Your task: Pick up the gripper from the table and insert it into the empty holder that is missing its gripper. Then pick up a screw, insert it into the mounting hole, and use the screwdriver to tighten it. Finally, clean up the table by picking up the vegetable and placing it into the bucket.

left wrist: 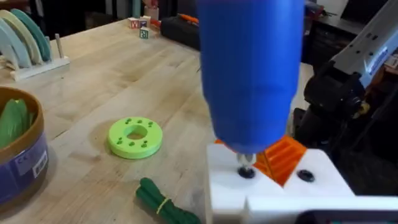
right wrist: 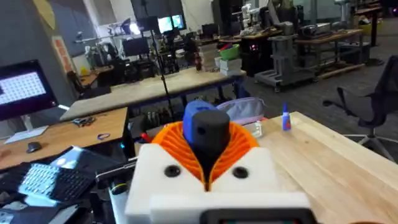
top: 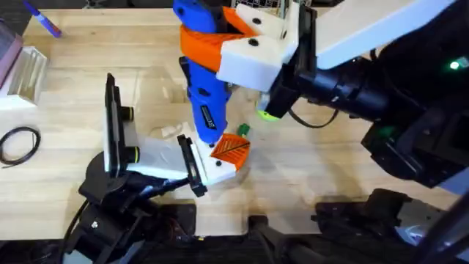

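blue screwdriver [top: 201, 73], label unreadable

The right gripper [right wrist: 208, 171] has a white blocky body with two dark screw holes, and orange ribbed pads [right wrist: 239, 146] line its jaws. The left gripper [top: 229, 155] matches it: white shell, orange ribbing. Both arms are black and white, with black cables behind the jaws.
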`<state>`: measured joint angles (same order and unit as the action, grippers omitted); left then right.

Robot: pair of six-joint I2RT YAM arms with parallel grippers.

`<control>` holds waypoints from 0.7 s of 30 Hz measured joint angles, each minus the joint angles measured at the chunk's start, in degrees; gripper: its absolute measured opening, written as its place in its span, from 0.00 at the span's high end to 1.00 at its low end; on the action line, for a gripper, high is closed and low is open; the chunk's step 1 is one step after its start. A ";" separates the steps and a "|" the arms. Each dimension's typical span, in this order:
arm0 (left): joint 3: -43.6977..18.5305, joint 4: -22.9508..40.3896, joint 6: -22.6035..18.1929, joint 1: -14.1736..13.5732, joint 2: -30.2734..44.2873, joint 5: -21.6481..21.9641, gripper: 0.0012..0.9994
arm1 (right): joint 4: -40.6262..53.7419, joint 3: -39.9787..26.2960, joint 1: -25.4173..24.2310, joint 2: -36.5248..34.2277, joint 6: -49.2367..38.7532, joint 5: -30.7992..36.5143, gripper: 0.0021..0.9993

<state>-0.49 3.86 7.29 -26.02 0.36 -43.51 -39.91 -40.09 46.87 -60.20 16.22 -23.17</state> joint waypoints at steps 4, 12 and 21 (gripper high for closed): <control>0.00 -0.03 -0.24 0.00 0.00 0.02 1.00 | 1.41 -1.75 -0.17 -0.20 -1.32 -2.36 0.98; 0.00 -0.04 -0.42 0.00 0.00 0.03 1.00 | 1.49 -10.42 -0.27 -0.58 -2.37 -6.75 0.98; 0.00 -0.04 -0.42 0.00 0.00 0.02 1.00 | 29.50 -12.71 -13.02 -0.87 -24.99 1.06 0.98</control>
<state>-0.49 3.81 6.87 -26.02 0.36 -43.48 -10.41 -52.80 33.85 -61.08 -8.77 -22.10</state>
